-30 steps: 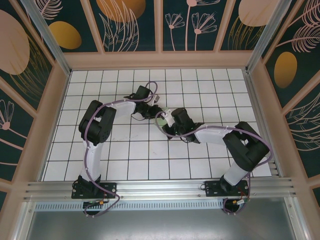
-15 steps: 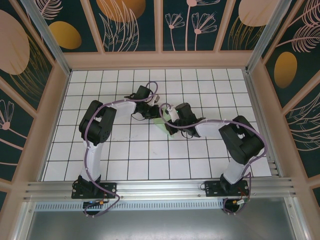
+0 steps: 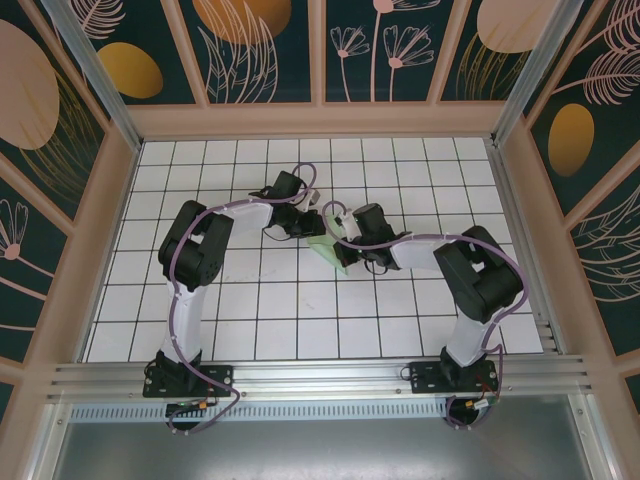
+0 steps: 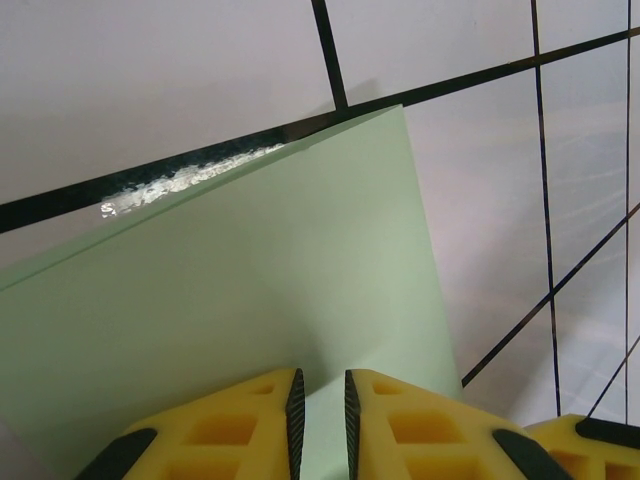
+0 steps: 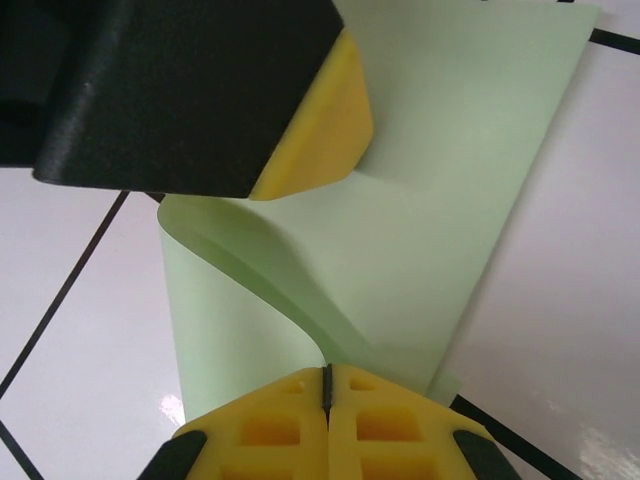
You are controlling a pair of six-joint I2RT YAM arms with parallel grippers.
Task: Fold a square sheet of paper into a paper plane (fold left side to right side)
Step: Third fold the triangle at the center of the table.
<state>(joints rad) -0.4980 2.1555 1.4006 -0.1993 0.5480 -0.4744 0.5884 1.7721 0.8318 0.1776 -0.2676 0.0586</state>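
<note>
The square sheet of paper (image 3: 333,256) is pale green and lies on the white grid tiles at mid-table, between the two arms. In the right wrist view one side of the sheet (image 5: 450,180) curls up off the table into my right gripper (image 5: 326,378), which is shut on that edge. My left gripper (image 4: 320,385) has a narrow gap between its yellow fingers, and its tips rest on the flat sheet (image 4: 250,290). One left fingertip (image 5: 320,130) presses the paper down beside the curl. From above, the left gripper (image 3: 313,226) and right gripper (image 3: 333,228) nearly meet over the sheet.
The white gridded table (image 3: 250,320) is boxed in by wooden frame walls (image 3: 318,120) at the back and both sides. An aluminium rail (image 3: 320,378) carrying both arm bases runs along the near edge.
The right arm has drawn its elbow in and shifted its wrist to the right and toward the far side, carrying the paper's edge. More green sheet shows from above. The left arm has stayed put.
</note>
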